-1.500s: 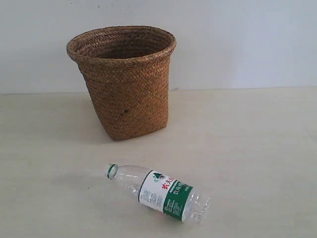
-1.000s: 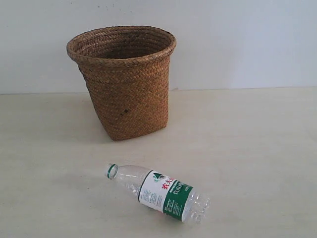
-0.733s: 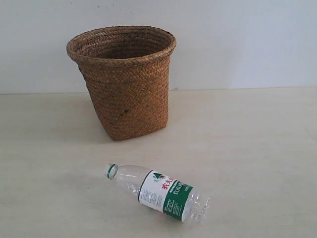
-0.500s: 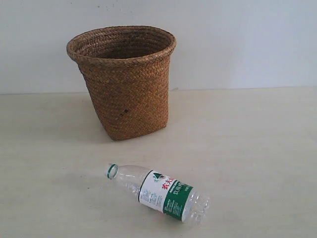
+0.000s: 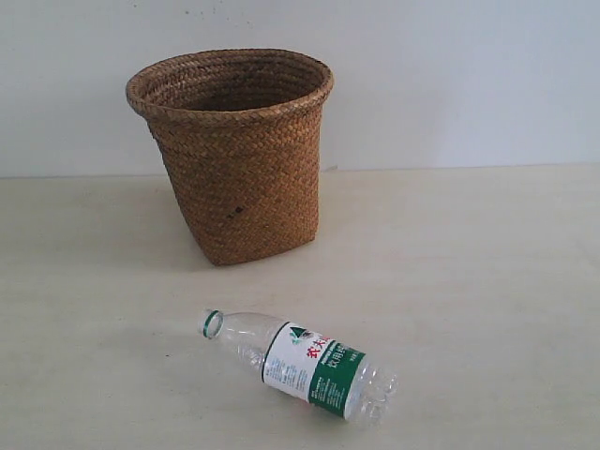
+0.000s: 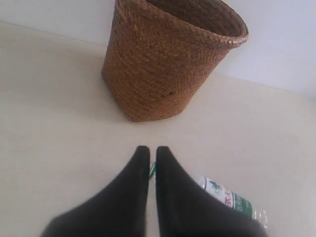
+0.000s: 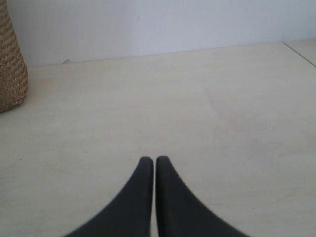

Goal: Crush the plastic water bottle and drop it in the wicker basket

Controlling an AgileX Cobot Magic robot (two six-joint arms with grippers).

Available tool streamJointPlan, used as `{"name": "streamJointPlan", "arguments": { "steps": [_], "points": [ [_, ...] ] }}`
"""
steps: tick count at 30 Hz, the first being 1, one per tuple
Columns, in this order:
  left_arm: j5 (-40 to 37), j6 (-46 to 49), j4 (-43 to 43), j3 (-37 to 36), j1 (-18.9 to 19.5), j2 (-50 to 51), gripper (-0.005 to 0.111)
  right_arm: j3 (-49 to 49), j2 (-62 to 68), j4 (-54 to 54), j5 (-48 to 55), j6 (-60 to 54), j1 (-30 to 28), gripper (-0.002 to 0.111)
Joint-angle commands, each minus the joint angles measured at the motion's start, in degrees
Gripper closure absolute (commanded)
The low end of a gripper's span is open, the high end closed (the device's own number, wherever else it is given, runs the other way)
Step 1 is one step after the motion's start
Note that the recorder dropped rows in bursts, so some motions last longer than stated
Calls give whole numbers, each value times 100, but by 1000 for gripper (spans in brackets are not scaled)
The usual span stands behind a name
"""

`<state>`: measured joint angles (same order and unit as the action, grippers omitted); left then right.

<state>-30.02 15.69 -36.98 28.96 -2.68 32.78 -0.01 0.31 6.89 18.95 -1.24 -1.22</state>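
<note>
The plastic water bottle [image 5: 300,364] lies on its side near the front of the pale table [image 5: 487,281], its open green-ringed neck pointing left. Behind it stands the wicker basket [image 5: 234,150], upright. Neither gripper shows in the exterior view. In the left wrist view my left gripper [image 6: 152,150] is shut with nothing in it, above the table, and its black fingers [image 6: 173,192] hide part of the bottle [image 6: 229,200]; the basket [image 6: 168,59] stands beyond. In the right wrist view my right gripper [image 7: 153,160] is shut and empty over bare table.
A plain white wall [image 5: 450,75] runs behind the table. The edge of the basket [image 7: 11,64] shows at one side of the right wrist view. A seam or table edge [image 7: 298,52] shows at that view's other side.
</note>
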Motion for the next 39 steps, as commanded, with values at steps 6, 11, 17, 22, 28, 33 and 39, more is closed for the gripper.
{"name": "streamJointPlan", "arguments": {
  "steps": [6, 11, 17, 22, 28, 33, 39],
  "points": [
    [1485, 25, -317, 40, 14, 309, 103, 1, -31, 8, -33, -11, 20, 108],
    [1689, 1360, -306, 216, 14, 460, 103, 1, -31, 8, -33, -11, 20, 108],
    [168, 4567, -306, 1624, 14, 1518, 103, 1, -31, 8, -33, -11, 20, 108],
    [-688, 5303, -140, 2961, 14, 2809, 103, 1, -31, 8, -33, -11, 20, 108],
    [-2085, 5968, 199, 3810, 14, 4495, 103, 1, -31, 8, -33, -11, 20, 108],
    [-2785, 6355, 210, 3874, -291, 5355, 103, 1, -31, 8, -33, -11, 20, 108],
    [-2689, 6690, 557, 3874, -1217, 6134, 99, 1, -31, 8, -33, -11, 20, 108]
  ]
}}
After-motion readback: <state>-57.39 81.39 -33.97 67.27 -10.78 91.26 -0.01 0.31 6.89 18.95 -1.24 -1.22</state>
